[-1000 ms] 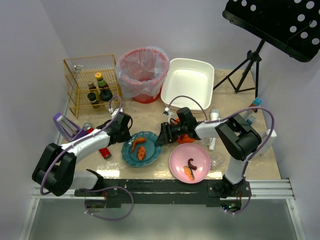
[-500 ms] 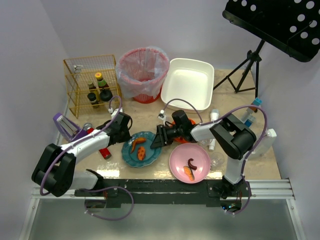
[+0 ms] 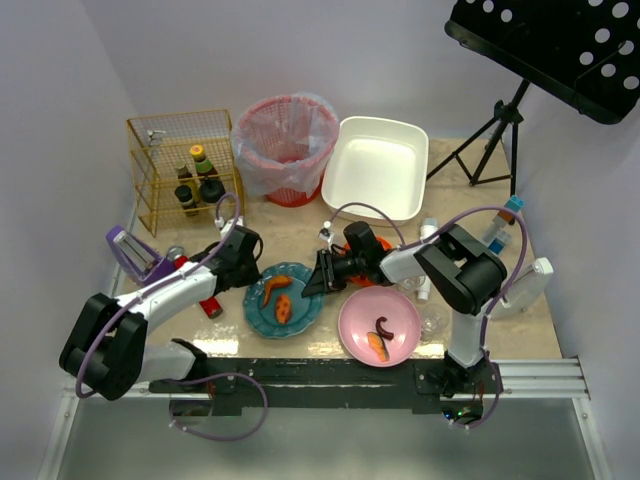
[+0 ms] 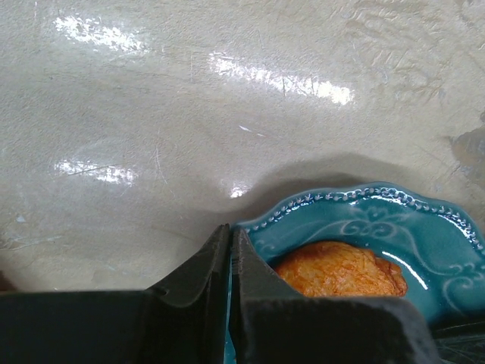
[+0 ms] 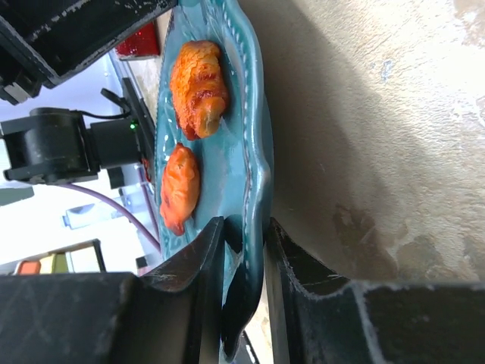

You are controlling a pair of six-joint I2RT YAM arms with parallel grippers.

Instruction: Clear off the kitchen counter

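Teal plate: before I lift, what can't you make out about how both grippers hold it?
- Top view: the plate rim under the left gripper and right gripper is covered by their own bodies.
- Left wrist view: the fingers and the bottom edge cut off the plate's near half.
- Right wrist view: shadow hides whether the fingers press the rim.

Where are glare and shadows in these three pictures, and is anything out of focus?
Left wrist: white glare streaks on the kitchen counter, a shadow beside the teal plate. Right wrist: the plate's shadow darkens the counter; the close right fingers look slightly soft. Top external: glare near the front rail.
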